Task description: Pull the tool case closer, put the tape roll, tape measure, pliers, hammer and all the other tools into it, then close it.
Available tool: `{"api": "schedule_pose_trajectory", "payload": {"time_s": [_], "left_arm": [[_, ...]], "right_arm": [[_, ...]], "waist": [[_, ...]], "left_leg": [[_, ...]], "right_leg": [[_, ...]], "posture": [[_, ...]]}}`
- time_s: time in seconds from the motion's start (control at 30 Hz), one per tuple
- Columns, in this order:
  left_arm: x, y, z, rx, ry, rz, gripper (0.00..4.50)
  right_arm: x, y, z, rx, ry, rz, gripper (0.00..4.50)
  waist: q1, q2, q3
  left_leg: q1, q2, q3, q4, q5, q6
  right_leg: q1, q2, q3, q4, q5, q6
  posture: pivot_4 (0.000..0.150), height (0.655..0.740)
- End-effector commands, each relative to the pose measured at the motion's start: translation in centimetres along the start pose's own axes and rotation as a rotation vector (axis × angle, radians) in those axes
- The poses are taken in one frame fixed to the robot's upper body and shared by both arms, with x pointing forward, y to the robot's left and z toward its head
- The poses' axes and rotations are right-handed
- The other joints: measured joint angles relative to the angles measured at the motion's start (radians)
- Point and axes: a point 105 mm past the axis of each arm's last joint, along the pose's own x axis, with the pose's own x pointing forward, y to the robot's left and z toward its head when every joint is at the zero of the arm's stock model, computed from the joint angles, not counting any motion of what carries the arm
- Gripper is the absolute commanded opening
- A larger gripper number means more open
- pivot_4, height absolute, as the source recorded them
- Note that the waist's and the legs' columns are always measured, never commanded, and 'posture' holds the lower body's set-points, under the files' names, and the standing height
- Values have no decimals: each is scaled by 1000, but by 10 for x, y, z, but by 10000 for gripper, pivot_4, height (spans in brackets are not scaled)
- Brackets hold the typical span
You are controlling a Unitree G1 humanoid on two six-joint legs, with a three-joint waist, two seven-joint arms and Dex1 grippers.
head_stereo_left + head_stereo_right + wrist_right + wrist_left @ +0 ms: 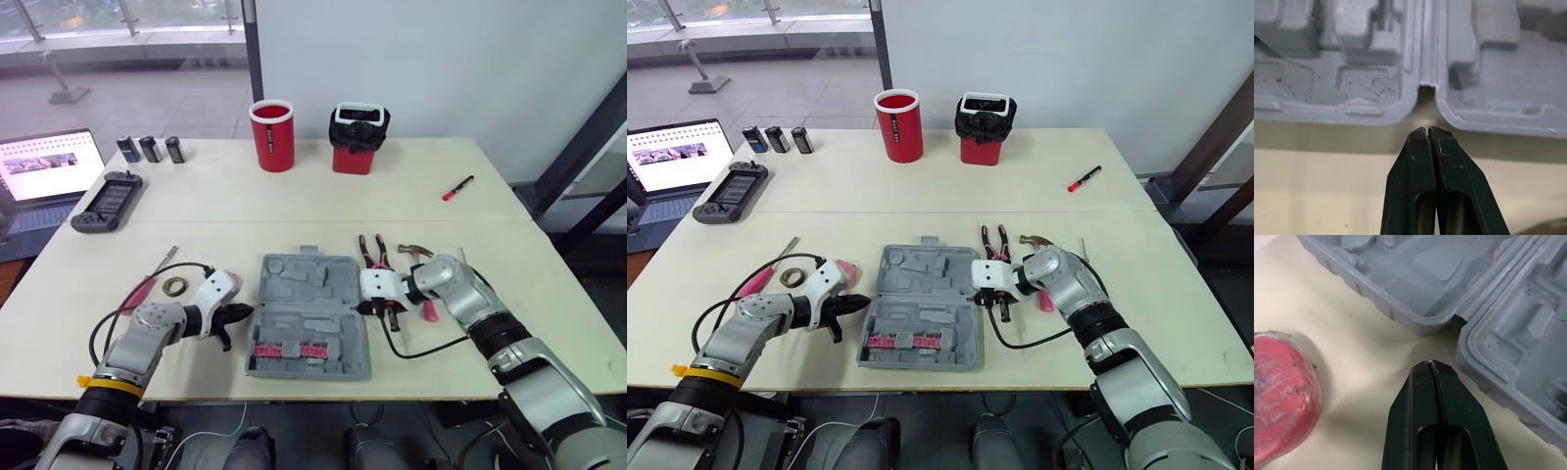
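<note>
two halves of the grey case [309,313] lie open and flat at the lower centre of the head view, near the table's [294,206] front edge, with pink bit sets in the moulded slots of the near half and no other tools that i can make out. the left gripper [1429,364] sits at the case's left side and the right gripper [1427,131] at its right side. each points at the hinge notch between the halves and stands just short of the rim. both have their fingers pressed together and hold nothing.

the step looks like the pull toward the robot. shut tips cannot pinch the wall, so i judge the better way is to set each tip into its notch, or open and clamp the rim, then draw both arms back at the same pace. an uneven pull would swivel the case, and little table is left in front, so the drag should be short.

outward, the pliers [372,253] and hammer [416,253] lie right of centre, close by the right arm, which could knock them. the tape roll [175,285] lies at the left beyond the left arm.
</note>
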Motion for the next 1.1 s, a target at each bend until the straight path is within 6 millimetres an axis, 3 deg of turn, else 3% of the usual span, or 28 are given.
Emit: {"api": "schedule_pose_trajectory", "payload": {"time_s": [0.03, 0.37, 0.57, 0.73, 1.1], "left_arm": [[5, 3, 14, 46, -41, 1, 0], [14, -8, 16, 71, -39, -87, 0], [3, -12, 9, 36, -48, -97, 0], [-10, -21, 0, 15, -34, -123, 0], [-26, -40, -14, -17, 5, -154, 0]], "right_arm": [[-2, -2, 3, -26, 14, -1, 1021], [4, -2, 18, -52, -15, 15, 1021], [10, 19, 34, -25, -99, 90, 1021], [12, 35, 33, -20, -91, 124, 1021], [14, 48, 31, 5, -77, 162, 1021]], "waist": [[0, 0, 0], [-2, 0, 0], [-4, 0, 0], [-6, 0, 0], [-2, 0, 0]], "left_leg": [[0, 0, 0, 0, 0, 0], [0, 0, 0, 0, 0, 0], [0, 0, 0, -2, 0, 0], [0, 0, 0, -4, 0, 0], [-1, 0, 0, -2, 0, 0]], "right_leg": [[0, 0, 0, 0, 0, 0], [0, 0, 0, 0, 1, 2], [-1, 0, 0, 0, 1, 3], [-2, 0, -1, 0, 1, 3], [-2, 0, 0, 0, -1, 0]], "posture": [[1500, 7400], [1500, 7400], [1500, 7400], [1500, 7400], [1500, 7400]]}}
